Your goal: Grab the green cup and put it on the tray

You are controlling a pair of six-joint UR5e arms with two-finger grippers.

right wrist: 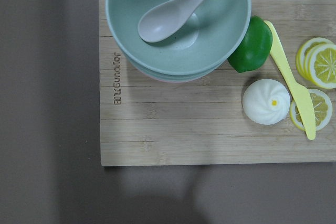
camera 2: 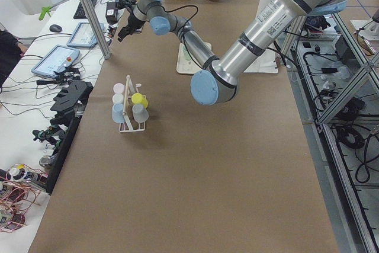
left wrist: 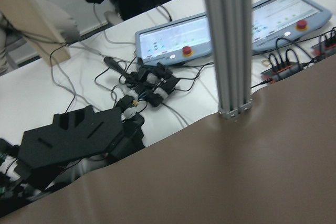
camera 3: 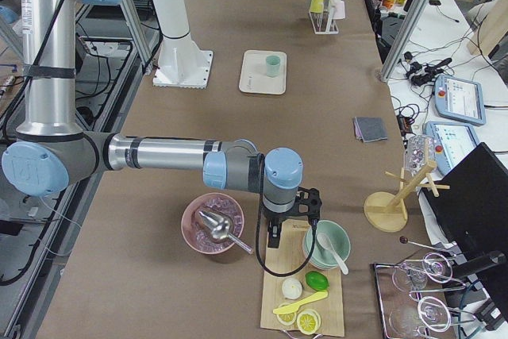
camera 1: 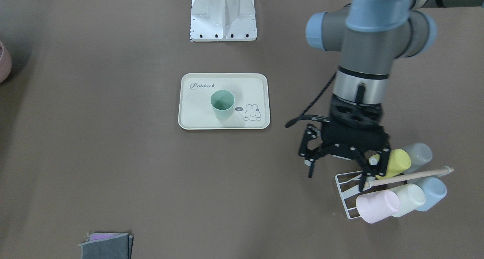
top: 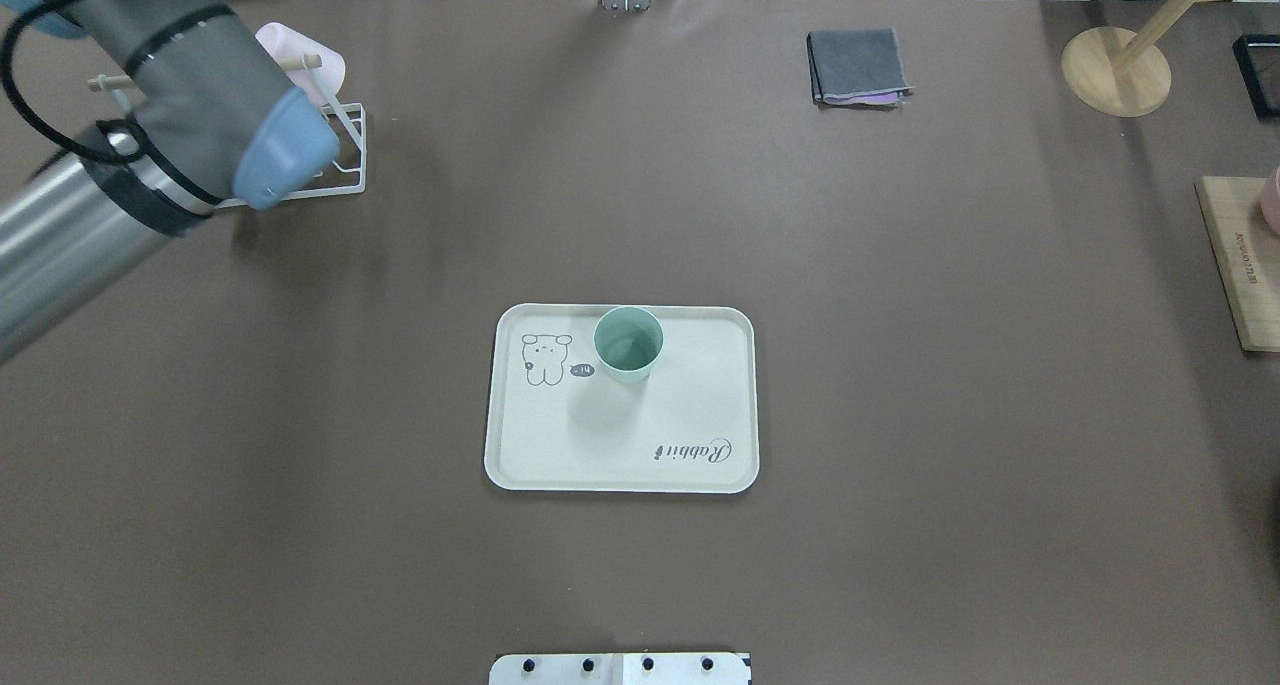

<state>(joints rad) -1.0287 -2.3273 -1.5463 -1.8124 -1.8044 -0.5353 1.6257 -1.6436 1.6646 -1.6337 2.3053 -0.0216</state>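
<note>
Small sea-green plastic tumbler (camera 1: 222,104) stands upright, mouth up, on the flat cream rectangular tray with "Rabbit" lettering (camera 1: 199,113), mid-frame in the front-facing view. It sits near the tray's middle, just beside the bunny drawing, with nothing gripping it. In the overhead view the tumbler (top: 628,343) is toward the tray's (top: 640,455) upper edge. Left tool (camera 1: 337,179), lower right of the front-facing frame, well apart from the tray: fingers spread wide, nothing between them. One finger overlaps the yellow plastic cup (camera 1: 399,162) lying on the white wire cup rack (camera 1: 345,193); it is well above the cup, not touching it. A pale pink cup (camera 1: 377,206) lies at the rack's lower end. Right tool (camera 3: 290,224) hangs low over the tabletop beside a light wooden cutting board (camera 3: 295,307) at the bottom of the right-side view; it is fully open.
</note>
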